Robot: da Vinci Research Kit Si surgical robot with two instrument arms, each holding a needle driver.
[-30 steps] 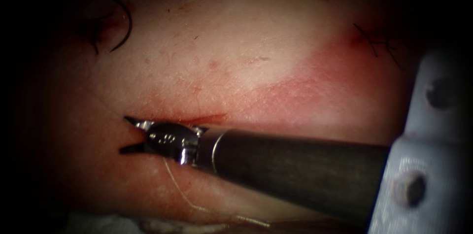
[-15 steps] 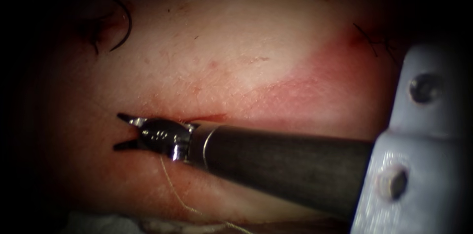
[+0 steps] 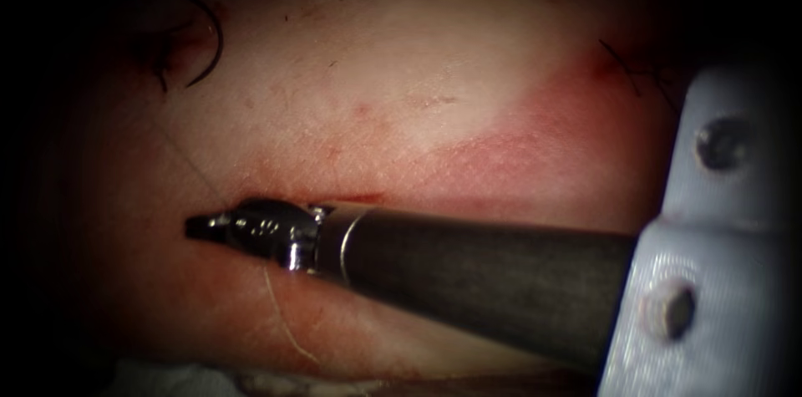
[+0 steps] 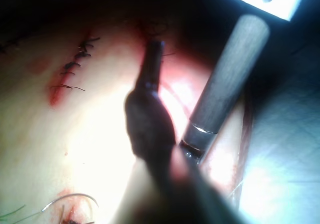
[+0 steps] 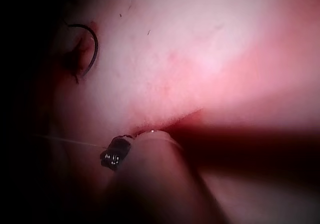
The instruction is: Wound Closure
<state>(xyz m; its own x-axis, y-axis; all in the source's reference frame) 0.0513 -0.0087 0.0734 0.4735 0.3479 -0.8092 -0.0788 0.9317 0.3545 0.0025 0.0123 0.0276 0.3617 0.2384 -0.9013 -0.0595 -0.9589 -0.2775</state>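
My right tool (image 3: 199, 226) lies along the red cut (image 3: 355, 198) in the tissue (image 3: 434, 113), its shaft coming in from the right. Its jaws are shut on a thin thread (image 3: 194, 170) that runs up and left from the tip; the thread (image 5: 70, 141) also reaches the jaws (image 5: 111, 157) in the right wrist view. A pale strand (image 3: 280, 313) trails below the wrist. The curved needle (image 3: 215, 36) rests free at a red spot far to the upper left of the cut, held by neither tool. My left tool (image 4: 155, 48) is shut, its tip near dark stitches; what it holds is unclear.
An older stitched cut (image 3: 635, 71) sits at the upper right, and another row of stitches (image 4: 75, 67) is on the tissue. White gauze (image 3: 167, 380) lines the tissue's near edge. The right shaft (image 4: 227, 79) runs close beside the left tool.
My right tool slid a little to the left along the cut and its open jaws closed onto the thread, which now runs straight up and left.
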